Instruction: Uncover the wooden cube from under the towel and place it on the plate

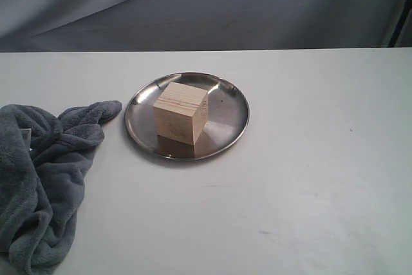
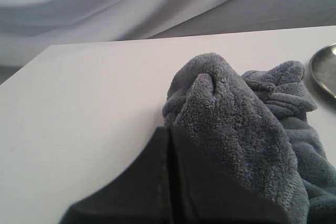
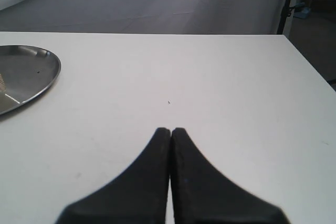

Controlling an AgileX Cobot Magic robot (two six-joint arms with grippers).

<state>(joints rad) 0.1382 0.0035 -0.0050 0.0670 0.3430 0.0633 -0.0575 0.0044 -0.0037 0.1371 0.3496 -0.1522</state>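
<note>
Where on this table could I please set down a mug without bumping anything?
The widest bare stretch of table lies right of the plate, out to the right edge. The strip in front of the plate is free. The left is crowded: the towel is heaped there, close to the plate, which holds the wooden cube.

Pale wooden cube (image 1: 181, 113) on the round steel plate (image 1: 225, 104), plate near the middle of the white table (image 1: 309, 178), crumpled blue-grey fleece towel (image 1: 38, 172) at the left, its tip just beside the plate rim
</note>
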